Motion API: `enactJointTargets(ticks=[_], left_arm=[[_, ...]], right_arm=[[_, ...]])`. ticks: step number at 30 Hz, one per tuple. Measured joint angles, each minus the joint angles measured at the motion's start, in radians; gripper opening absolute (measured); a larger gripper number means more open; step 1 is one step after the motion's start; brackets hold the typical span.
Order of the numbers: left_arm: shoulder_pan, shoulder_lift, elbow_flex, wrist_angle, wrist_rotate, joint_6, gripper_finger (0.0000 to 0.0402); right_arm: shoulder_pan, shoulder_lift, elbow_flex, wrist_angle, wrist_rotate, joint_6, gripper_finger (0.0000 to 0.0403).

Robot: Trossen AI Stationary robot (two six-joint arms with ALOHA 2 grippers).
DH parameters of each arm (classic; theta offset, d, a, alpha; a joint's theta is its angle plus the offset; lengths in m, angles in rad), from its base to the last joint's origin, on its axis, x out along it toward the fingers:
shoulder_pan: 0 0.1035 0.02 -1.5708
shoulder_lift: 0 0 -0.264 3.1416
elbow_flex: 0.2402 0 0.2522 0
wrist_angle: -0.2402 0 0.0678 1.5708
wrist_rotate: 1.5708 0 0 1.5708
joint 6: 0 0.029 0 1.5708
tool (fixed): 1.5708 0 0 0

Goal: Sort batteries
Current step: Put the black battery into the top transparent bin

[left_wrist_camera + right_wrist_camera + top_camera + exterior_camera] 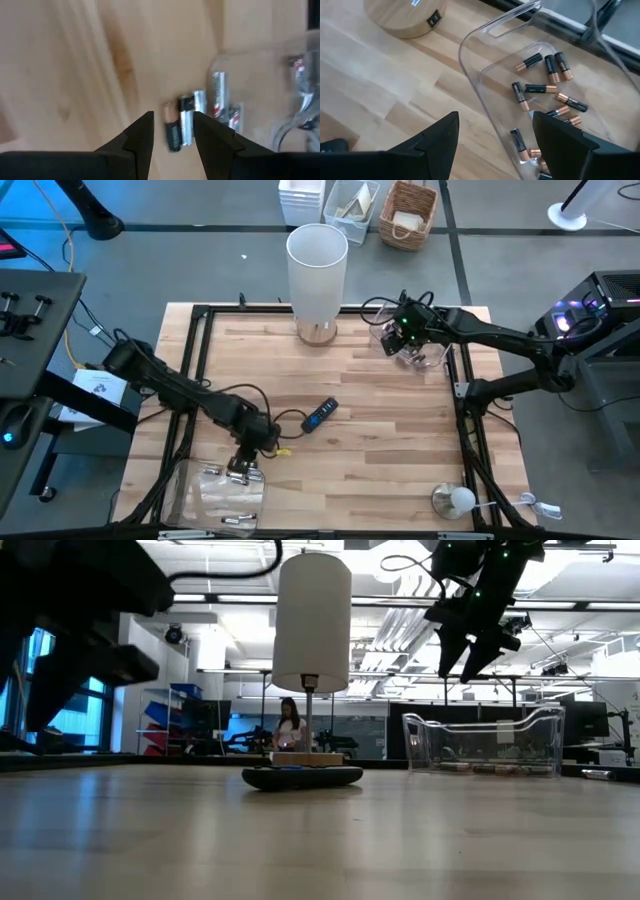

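The left claw (243,468) hung narrowly parted over loose batteries (181,122) on the tabletop (370,450) beside its clear tray (215,495); it should drop squarely astride one cell. The right claw (400,343), spread wide, hovered over the far tray (490,75) (only its wrist view showed copper-tipped batteries (547,82) inside).

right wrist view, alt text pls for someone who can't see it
Looking down past the right gripper, its jaws open and empty, into a clear plastic bin holding about ten black batteries with copper ends, lying loose. The bin sits on a wooden table beside a round wooden lamp base.
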Motion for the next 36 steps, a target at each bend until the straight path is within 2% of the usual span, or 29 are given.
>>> enactJointTargets(ticks=[3, 8, 16, 26, 29, 33, 36], left_arm=[[0.0, 0.041, -0.004, 0.022, 0.053, -0.008, 0.0129], [0.0, 0.101, -0.009, 0.033, 0.081, 0.008, 0.0129], [-0.003, 0.172, -0.009, 0.051, 0.079, 0.002, 0.0129], [0.0, 0.197, -0.006, 0.025, 0.006, -0.04, 0.0128], [-0.004, 0.198, -0.006, 0.019, -0.048, -0.036, 0.0108], [-0.002, 0.198, -0.007, 0.014, -0.116, -0.036, 0.0038], [0.006, 0.198, -0.007, 0.013, -0.131, -0.053, 0.0029]], right_arm=[[0.0, 0.0, 0.0, 0.0, -0.01, -0.011, 0.0249], [0.0, 0.0, 0.0, 0.0, -0.012, -0.011, 0.0249], [0.0, 0.0, 0.001, 0.0, -0.012, -0.011, 0.0249], [0.0, 0.0, 0.001, 0.003, -0.012, -0.01, 0.0249], [0.0, 0.0, 0.001, 0.003, -0.012, -0.01, 0.0249], [0.0, 0.0, 0.001, 0.003, -0.012, -0.008, 0.0249], [0.0, 0.0, 0.001, 0.003, -0.012, -0.008, 0.0249]])
